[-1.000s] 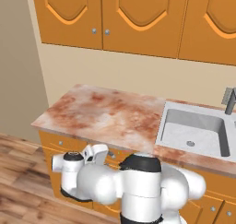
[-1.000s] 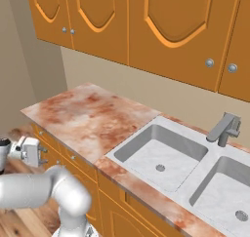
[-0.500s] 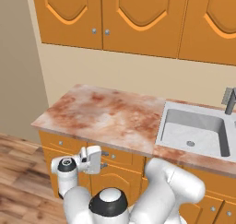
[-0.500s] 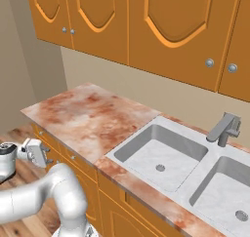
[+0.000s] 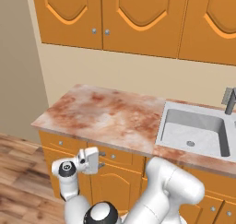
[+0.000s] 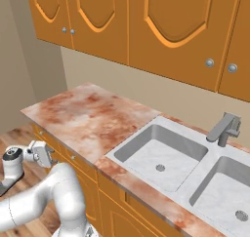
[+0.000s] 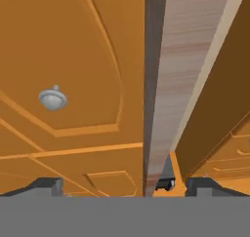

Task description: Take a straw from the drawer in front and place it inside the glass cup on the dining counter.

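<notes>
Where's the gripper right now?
The gripper, open, is low at the front of the base cabinets, just under the marbled counter's left end, left of the sink.

The arm folds low, its gripper held level, jaws spread wide and empty.

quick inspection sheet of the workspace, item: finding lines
surface: marble countertop with nothing standing on it
job's things: drawer under the countertop shut; straw and glass cup nothing seen
clutter: nothing seen
grippers: gripper open, low in front of the drawer fronts, holding nothing; its fingertips face a drawer knob
cables: nothing seen
surroundings: sink with faucet, arched wall cabinets above, wood floor
</notes>
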